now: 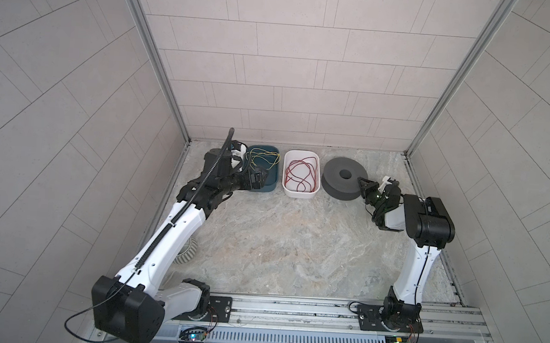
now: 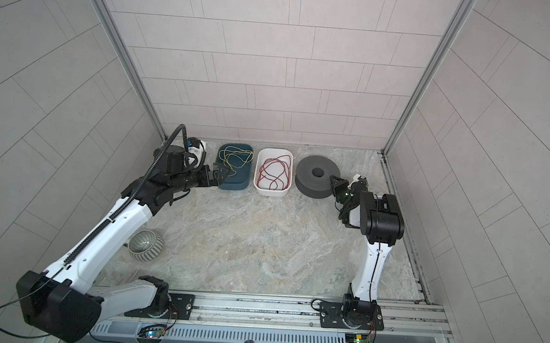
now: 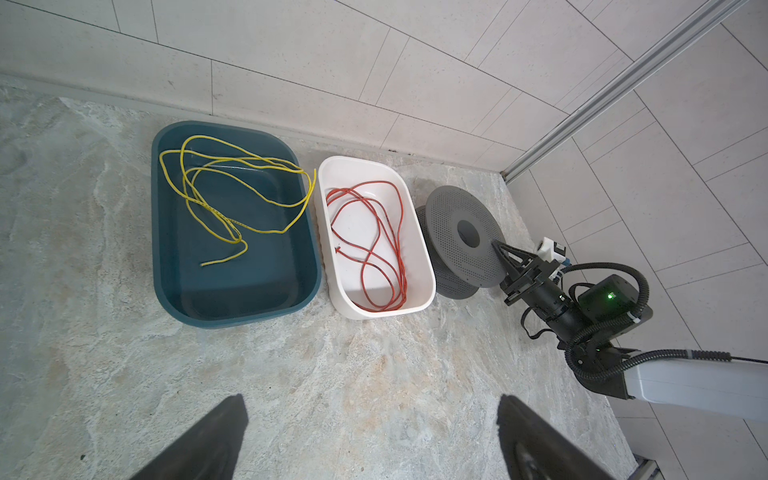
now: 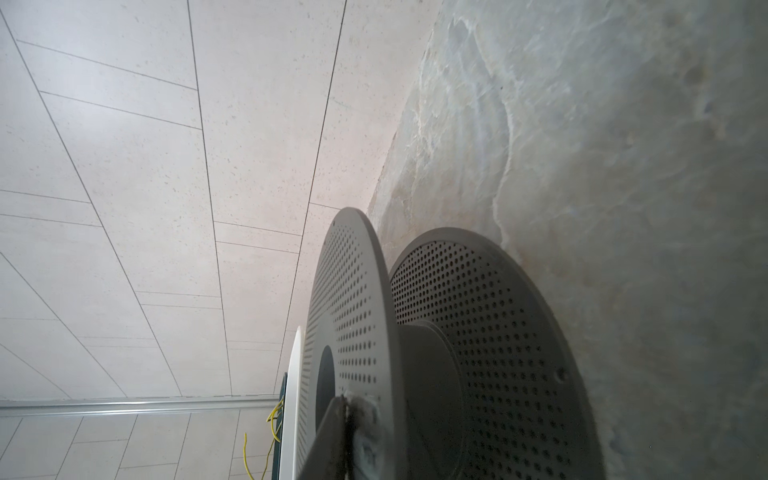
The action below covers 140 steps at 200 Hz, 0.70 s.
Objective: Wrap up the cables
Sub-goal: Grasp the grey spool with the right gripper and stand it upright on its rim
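The cable point(image 1: 301, 175) point(image 2: 273, 174) is a thin red-orange wire lying in loose loops inside the white tray point(image 1: 298, 195); the left wrist view shows the cable point(image 3: 374, 245) with one free end. A dark grey perforated spool point(image 1: 340, 185) point(image 2: 312, 183) point(image 3: 457, 245) point(image 4: 478, 332) lies flat beside that tray. My right gripper point(image 1: 361, 179) point(image 2: 333, 177) point(image 3: 496, 243) point(image 4: 347, 401) rests at the spool's upper flange, fingers closed on its edge, which is seen between them. My left gripper point(image 1: 261, 177) point(image 2: 220, 172) point(image 3: 370, 399) hangs wide open and empty over the floor in front of the trays.
A dark blue tray point(image 1: 267, 190) point(image 3: 232, 316) with a loose yellow wire point(image 3: 232, 195) stands left of the white tray, against the back wall. A ribbed grey bowl point(image 2: 146, 246) sits near the left arm. Tiled walls close in three sides; a metal rail runs along the front.
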{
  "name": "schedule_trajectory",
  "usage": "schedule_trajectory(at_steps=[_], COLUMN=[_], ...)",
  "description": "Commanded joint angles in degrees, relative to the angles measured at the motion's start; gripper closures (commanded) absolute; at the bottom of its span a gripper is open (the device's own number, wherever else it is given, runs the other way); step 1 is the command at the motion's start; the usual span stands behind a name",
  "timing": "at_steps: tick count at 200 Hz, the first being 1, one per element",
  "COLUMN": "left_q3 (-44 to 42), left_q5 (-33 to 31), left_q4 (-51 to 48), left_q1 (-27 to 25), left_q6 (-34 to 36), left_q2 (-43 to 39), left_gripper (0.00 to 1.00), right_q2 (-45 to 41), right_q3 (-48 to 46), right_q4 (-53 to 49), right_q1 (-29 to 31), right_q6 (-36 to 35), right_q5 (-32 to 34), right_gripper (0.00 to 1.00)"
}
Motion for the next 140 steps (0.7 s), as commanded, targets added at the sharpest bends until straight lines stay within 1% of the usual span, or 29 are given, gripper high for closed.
schedule_trajectory(at_steps=[1, 12, 40, 53, 78, 99, 120, 130, 140], left_q3=[-0.5, -0.5, -0.5, -0.5, -0.3, 0.1, 0.2, 0.1, 0.1], left_q5=[0.2, 0.0, 0.1, 0.0, -1.7, -1.8, -1.9, -1.9, -1.9], left_q4=[0.2, 0.2, 0.2, 0.1, -0.5, -1.1, -1.4, -1.4, -1.5], left_q1=[-0.2, -0.2, -0.2, -0.2, -0.2, -0.2, -0.3, -0.3, -0.3], left_q6=[-0.2, -0.3, -0.3, -0.2, -0.3, -0.2, -0.2, -0.1, 0.1], left_q2=[0.0, 0.1, 0.3, 0.3, 0.2, 0.3, 0.1, -0.2, -0.2], left_gripper=[0.01, 0.01, 0.01, 0.01, 0.01, 0.01, 0.01, 0.01, 0.01], right_q2=[-1.5, -3.1, -8.5, -11.8, -21.3, -30.2, -37.0, -39.4, -41.3], right_q3=[-0.5, -0.9, -2.4, -2.6, -1.6, -0.3, 3.5, 5.0, 5.7], right_q4=[-0.1, -1.7, -5.7, -9.4, -25.6, -39.5, -53.6, -58.3, -60.5], right_q1=[0.3, 0.3, 0.4, 0.7, 2.6, 5.7, 9.4, 11.3, 12.7], right_q6=[-0.8, -1.8, -5.0, -7.4, -16.2, -25.2, -33.2, -36.2, -38.3], right_q5=[0.1, 0.2, 1.6, 2.0, 5.3, 12.0, 18.8, 22.1, 23.9], right_gripper=[0.95, 1.00, 1.00, 1.00, 1.00, 1.00, 1.00, 1.00, 1.00])
